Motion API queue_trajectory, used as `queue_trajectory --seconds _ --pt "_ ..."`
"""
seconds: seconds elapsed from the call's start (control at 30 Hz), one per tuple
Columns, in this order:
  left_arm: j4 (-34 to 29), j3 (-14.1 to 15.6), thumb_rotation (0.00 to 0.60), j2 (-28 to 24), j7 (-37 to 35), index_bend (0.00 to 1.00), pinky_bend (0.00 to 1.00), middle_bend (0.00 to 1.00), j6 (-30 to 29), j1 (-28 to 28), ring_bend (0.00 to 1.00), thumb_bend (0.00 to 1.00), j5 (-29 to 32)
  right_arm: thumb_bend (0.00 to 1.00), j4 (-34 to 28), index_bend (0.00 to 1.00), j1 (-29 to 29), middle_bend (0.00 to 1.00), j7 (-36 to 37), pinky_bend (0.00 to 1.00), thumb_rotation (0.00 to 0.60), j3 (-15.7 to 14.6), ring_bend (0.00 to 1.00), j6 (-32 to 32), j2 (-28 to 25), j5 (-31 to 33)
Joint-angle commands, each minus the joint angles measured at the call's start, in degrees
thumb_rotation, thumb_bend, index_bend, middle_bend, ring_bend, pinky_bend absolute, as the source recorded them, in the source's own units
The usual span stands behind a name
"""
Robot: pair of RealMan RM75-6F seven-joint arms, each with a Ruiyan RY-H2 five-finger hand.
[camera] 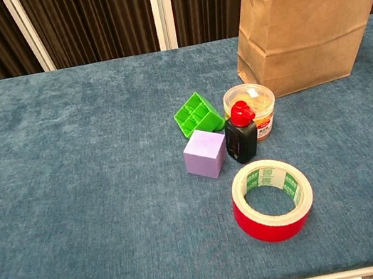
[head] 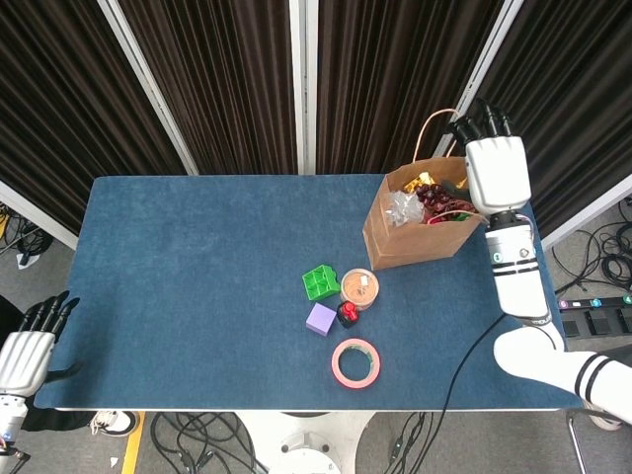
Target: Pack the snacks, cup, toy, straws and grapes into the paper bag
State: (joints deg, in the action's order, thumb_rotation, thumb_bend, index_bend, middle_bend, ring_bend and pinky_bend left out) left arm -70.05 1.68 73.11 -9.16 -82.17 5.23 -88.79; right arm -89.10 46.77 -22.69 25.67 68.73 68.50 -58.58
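The dark purple grapes (head: 435, 195) are seen lodged inside the upright brown paper bag (head: 420, 237), at eight o'clock of the empty, spread-fingered right hand (head: 494, 163), which is judged nearer.

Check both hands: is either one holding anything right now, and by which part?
Nothing is held. The right hand is above the paper bag with fingers spread; the grapes lie inside. The left hand hangs empty off the table's edge.
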Motion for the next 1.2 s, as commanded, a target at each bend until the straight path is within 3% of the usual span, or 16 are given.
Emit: queue_trajectory --seconds 0.03,0.2,0.3,0.47,0.67,0.83,0.93,1.07,1.2 --pt "-0.28 -0.03 0.600 -0.11 0.11 0.07 0.11 0.04 -0.06 0.00 0.00 0.06 0.01 0.01 -4.23 0.31 -0.21 0.29 2.96 0.15 0.600 2.78 0.09 3.88 -0.79 -2.66" --pt "-1.01 -0.09 0.600 -0.32 0.72 0.07 0.11 0.04 -0.29 0.05 0.00 0.06 -0.13 0.01 -12.05 0.31 -0.26 0.29 4.64 0.18 0.600 5.04 0.11 6.21 -2.63 -4.60" --pt "-1.40 -0.11 0.600 -0.40 1.03 0.07 0.11 0.04 -0.26 0.14 0.00 0.06 -0.17 0.01 -17.30 0.32 -1.04 0.30 3.94 0.18 0.600 3.78 0.12 6.67 -3.59 -6.58" --pt "-1.92 -0.20 0.600 -0.62 1.53 0.07 0.11 0.04 -0.33 0.19 0.00 0.06 -0.14 0.01 -24.43 0.33 -4.71 0.30 1.68 0.19 0.600 -4.21 0.12 6.02 -4.93 -13.26" --pt "-1.71 -0.38 0.600 -0.74 1.06 0.07 0.11 0.04 -0.65 -0.03 0.00 0.06 0.19 0.06 -29.54 0.29 -13.42 0.27 -3.64 0.09 0.600 -18.25 0.05 6.82 -8.03 -22.85" --pt "-1.77 -0.31 0.600 -0.72 0.97 0.07 0.11 0.04 -0.90 0.12 0.00 0.06 -0.33 0.06 -25.72 0.27 -22.38 0.23 -3.53 0.05 0.600 -28.00 0.04 11.35 -7.79 -29.74" --pt "-1.95 -0.20 0.600 -0.70 1.08 0.07 0.11 0.04 -1.45 0.14 0.00 0.06 -0.96 0.06 -21.03 0.27 -26.97 0.22 -1.63 0.05 0.600 -31.03 0.03 14.82 -6.40 -31.95" --pt "-2.29 -0.20 0.600 -0.51 0.99 0.07 0.11 0.04 -2.05 0.28 0.00 0.06 -1.64 0.06 -10.80 0.27 -31.78 0.22 2.44 0.04 0.600 -31.67 0.03 20.96 -2.44 -34.79" --pt "-2.94 -0.06 0.600 -0.60 1.38 0.07 0.11 0.04 -2.42 0.44 0.00 0.06 -2.29 0.06 -1.36 0.27 -35.33 0.22 8.07 0.04 0.600 -30.56 0.03 24.72 1.21 -33.71"
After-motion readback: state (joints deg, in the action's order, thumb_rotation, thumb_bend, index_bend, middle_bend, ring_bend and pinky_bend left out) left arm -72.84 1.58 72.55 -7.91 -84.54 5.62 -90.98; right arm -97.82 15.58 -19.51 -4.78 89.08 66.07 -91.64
